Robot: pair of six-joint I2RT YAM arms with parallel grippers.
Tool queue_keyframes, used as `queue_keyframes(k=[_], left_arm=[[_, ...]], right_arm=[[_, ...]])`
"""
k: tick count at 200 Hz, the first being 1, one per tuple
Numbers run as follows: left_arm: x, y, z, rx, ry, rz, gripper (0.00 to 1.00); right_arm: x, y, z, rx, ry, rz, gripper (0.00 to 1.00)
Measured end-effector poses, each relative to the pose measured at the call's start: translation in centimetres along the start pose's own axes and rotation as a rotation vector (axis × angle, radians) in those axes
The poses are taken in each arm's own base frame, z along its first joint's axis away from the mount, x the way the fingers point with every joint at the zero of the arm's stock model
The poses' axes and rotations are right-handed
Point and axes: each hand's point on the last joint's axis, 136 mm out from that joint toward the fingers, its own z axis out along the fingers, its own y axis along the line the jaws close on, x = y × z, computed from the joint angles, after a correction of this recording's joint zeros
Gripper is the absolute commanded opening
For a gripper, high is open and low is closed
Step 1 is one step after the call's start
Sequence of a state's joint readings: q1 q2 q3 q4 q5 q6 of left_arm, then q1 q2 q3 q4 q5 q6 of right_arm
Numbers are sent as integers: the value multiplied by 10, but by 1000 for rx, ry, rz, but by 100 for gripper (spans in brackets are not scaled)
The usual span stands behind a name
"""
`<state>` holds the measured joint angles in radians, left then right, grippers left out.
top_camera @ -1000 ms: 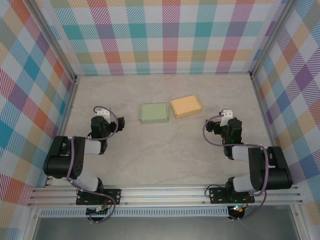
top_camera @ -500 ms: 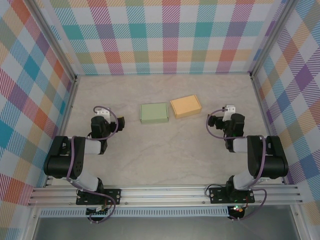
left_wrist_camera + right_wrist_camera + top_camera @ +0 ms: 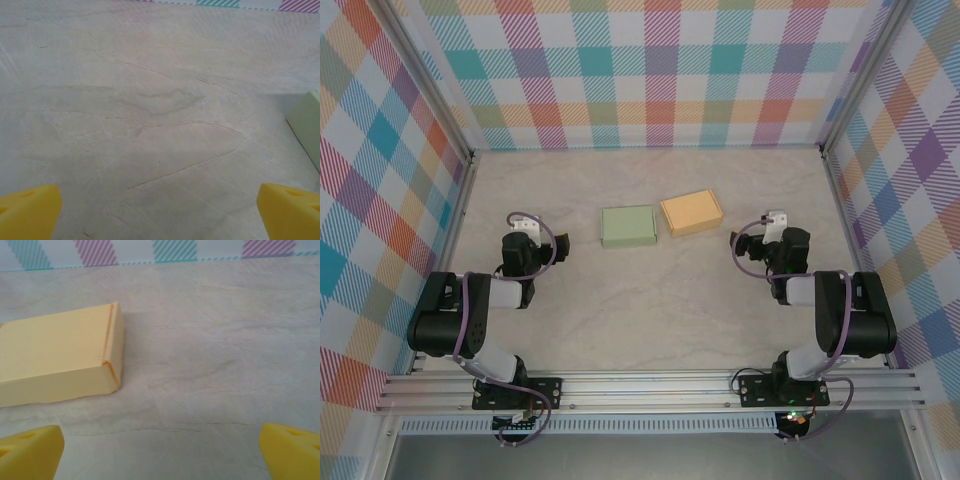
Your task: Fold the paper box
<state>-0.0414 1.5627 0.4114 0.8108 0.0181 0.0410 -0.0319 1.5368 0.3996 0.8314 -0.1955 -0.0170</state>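
Two shut paper boxes lie flat at mid-table: a green box (image 3: 628,226) and, to its right, an orange box (image 3: 691,213). My left gripper (image 3: 524,236) hovers low over the table left of the green box, well apart from it. In the left wrist view the left gripper (image 3: 160,212) stands open, yellow fingertips (image 3: 29,210) wide apart over bare table, with the green box's edge (image 3: 306,120) at the far right. My right gripper (image 3: 777,234) sits right of the orange box. It is open (image 3: 160,452) with nothing between its fingers, and the orange box (image 3: 55,360) lies ahead to its left.
The marbled table (image 3: 660,310) is walled by checked panels (image 3: 650,70) at the back and both sides. Metal posts (image 3: 830,160) mark the rear corners. A rail (image 3: 650,385) runs along the near edge by the arm bases.
My right gripper has shifted a little to the right and farther from me, with the arm folding back. The left arm and both boxes have not moved.
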Motion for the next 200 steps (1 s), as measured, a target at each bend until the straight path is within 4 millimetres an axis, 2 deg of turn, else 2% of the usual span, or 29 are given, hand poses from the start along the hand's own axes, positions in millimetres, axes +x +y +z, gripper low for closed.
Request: queue_keyframes(k=[25, 95, 200], left_arm=[[0, 0, 0, 0, 0, 0, 100], [0, 0, 0, 0, 0, 0, 100], [0, 0, 0, -1, 1, 0, 100]], right_arm=[[1, 7, -1, -50, 0, -3, 100], [0, -1, -1, -6, -1, 6, 100], [0, -2, -1, 1, -1, 5, 100]])
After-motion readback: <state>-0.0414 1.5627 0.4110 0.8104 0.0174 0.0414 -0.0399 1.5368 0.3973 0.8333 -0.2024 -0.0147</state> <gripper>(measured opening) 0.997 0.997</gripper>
